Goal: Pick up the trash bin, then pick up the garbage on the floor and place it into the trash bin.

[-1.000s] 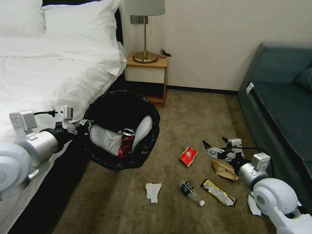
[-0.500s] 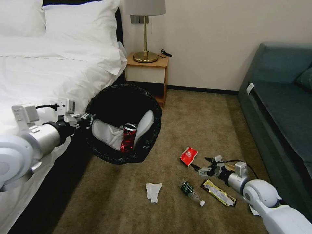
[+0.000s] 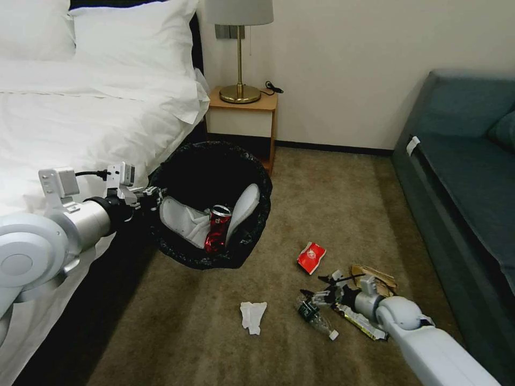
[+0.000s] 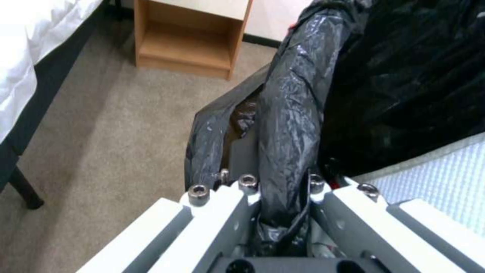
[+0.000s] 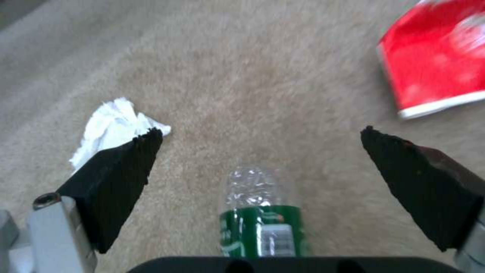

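Head view: the left gripper [image 3: 153, 197] clamps the trash bin [image 3: 212, 161] by its bagged rim, held off the floor [image 3: 322, 198] beside the bed [image 3: 70, 123]; the right gripper [image 3: 316, 288], jaws spread wide, straddles the green-label bottle [image 3: 314, 316] on bare carpet, red packet [image 3: 311, 257] just beyond.

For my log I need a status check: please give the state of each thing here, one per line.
trash bin: held off the floor, tilted
left pincer: shut on the bin's rim
right pincer: open, straddling the bottle
bottle: lying on the carpet
red can: inside the bin
tissue: crumpled on the carpet
red packet: on the carpet
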`<state>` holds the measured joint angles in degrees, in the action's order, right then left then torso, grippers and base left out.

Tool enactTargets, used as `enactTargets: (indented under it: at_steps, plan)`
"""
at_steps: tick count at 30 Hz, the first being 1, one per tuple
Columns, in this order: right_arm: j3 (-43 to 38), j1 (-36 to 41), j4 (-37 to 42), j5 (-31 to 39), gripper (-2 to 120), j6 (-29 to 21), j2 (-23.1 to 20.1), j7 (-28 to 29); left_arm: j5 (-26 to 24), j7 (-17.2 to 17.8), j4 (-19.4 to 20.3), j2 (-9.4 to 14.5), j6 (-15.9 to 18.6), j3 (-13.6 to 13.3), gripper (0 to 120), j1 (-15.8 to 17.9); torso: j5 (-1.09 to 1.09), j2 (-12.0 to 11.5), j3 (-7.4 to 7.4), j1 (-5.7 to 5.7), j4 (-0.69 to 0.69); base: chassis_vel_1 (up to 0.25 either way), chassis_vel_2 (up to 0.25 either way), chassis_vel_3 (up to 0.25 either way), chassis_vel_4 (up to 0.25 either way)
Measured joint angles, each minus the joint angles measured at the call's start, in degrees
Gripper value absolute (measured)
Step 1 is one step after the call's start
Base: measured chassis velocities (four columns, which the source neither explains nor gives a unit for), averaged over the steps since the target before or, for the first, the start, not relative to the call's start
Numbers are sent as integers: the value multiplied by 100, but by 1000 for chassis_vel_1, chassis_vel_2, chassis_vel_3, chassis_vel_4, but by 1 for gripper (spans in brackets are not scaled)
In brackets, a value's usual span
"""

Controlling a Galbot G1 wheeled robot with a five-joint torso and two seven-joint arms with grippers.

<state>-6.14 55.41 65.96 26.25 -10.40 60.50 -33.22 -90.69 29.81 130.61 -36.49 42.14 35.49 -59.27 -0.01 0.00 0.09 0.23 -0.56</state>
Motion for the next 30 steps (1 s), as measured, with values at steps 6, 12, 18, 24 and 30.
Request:
enactTargets:
  at_steps: [6,12,18,24,30]
  plan:
    - [94,-201,-746,-179,100,101,519,52,21,-53,-76,28,0,-27,1,-6,2,0,0,0,1,0,0,0,0]
    - [35,-101,-1132,-493,100,259,748,234,34,-95,-106,21,-1,-27,1,-16,0,0,-1,0,0,0,0,0,0]
    - [-136,-39,-1288,-717,100,340,909,428,61,-130,-124,-9,-1,-41,1,-20,-2,1,-2,-1,0,0,0,0,0]
    - [-293,13,-1325,-856,100,370,970,573,83,-189,-133,-7,-1,-45,1,-6,2,1,-2,-2,2,0,0,0,0]
    - [-341,60,-1289,-881,93,376,962,767,83,-202,-122,0,-1,-45,1,3,1,2,-2,-2,1,0,0,0,0]
